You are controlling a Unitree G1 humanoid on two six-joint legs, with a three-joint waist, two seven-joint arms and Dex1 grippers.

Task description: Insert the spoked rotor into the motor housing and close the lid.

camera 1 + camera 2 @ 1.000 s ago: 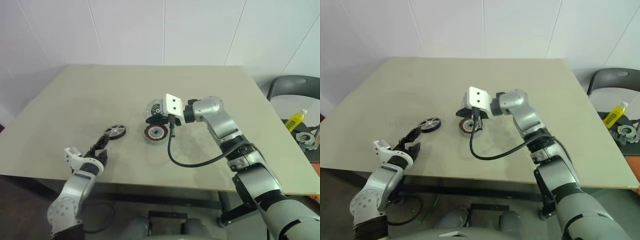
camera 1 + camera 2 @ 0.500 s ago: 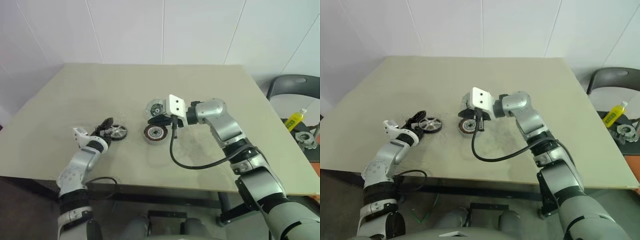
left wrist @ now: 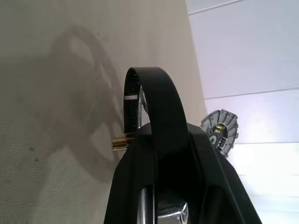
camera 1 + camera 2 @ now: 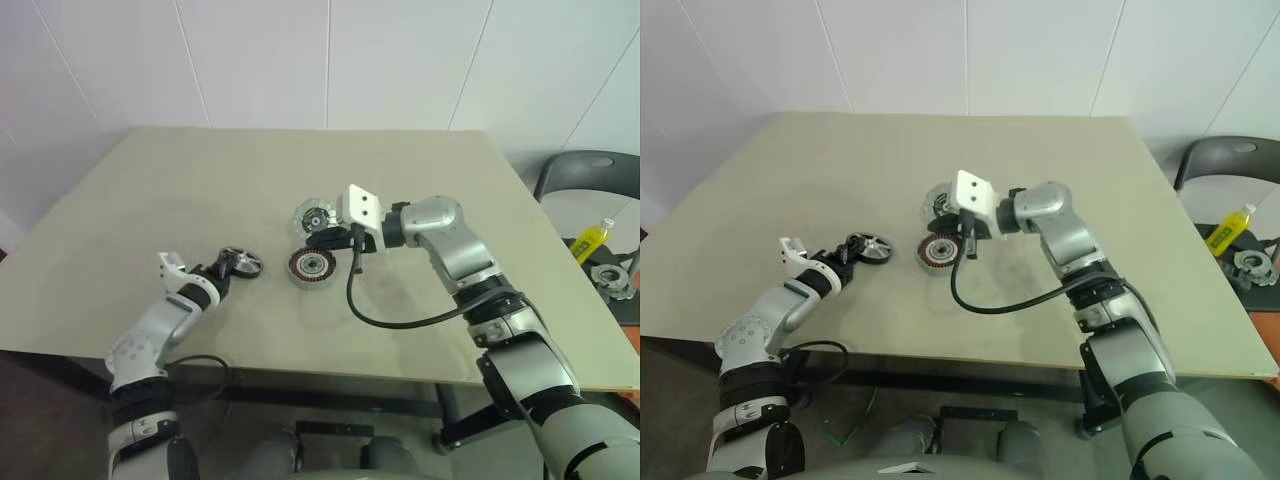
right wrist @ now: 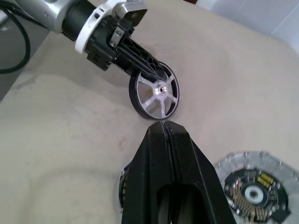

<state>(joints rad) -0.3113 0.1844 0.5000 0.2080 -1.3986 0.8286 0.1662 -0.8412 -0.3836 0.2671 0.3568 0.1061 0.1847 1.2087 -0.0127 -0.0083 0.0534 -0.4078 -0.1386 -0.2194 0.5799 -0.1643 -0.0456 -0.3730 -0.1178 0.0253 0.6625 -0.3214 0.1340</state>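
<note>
The spoked rotor, a silver spoked wheel with a dark rim, is tipped up off the table at the front left. My left gripper is shut on its near rim; the right wrist view shows its fingers clasping the rotor. The motor housing, dark with a copper ring, lies flat to the rotor's right. Behind it sits the lid, a grey finned disc. My right gripper is shut and empty, hovering between housing and lid, pointing left.
A black cable loops from my right wrist over the table towards its front edge. Off the table's right side stand a dark chair and a yellow bottle. White walls rise behind the table.
My left gripper moved forward to the rotor and closed on its rim. My right gripper drifted slightly to the right and stayed shut.
</note>
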